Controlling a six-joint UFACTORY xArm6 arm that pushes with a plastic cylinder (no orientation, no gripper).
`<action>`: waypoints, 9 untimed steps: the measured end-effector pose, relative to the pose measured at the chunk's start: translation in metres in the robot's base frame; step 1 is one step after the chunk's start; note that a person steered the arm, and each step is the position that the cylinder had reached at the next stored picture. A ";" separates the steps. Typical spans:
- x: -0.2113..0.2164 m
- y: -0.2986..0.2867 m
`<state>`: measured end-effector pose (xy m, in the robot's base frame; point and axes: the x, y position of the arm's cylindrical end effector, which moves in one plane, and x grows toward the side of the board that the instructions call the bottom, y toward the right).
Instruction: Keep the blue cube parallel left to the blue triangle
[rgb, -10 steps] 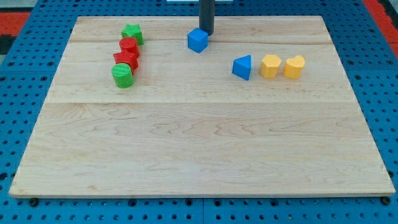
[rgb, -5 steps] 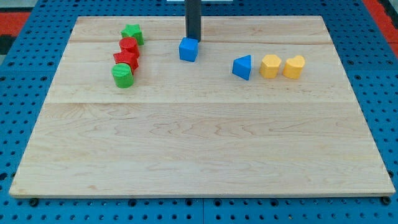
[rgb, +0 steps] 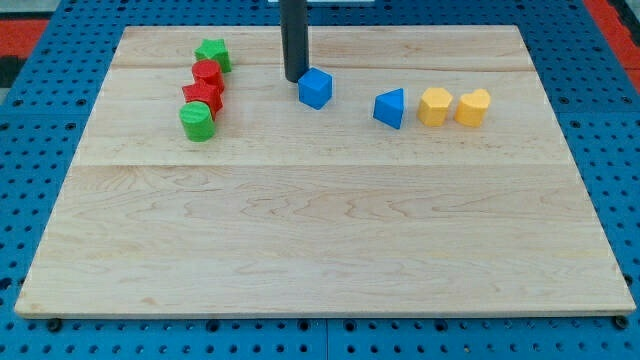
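Blue cube (rgb: 315, 88) left of, slightly above blue triangle (rgb: 390, 108).

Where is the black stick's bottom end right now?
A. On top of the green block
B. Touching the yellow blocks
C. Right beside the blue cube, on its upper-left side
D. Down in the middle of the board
C: my tip sits just to the view's upper left of the blue cube, far from the yellow blocks and the green ones.
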<state>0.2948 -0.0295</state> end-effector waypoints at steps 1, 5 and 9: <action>0.000 -0.002; 0.003 0.015; 0.040 0.014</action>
<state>0.3345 -0.0158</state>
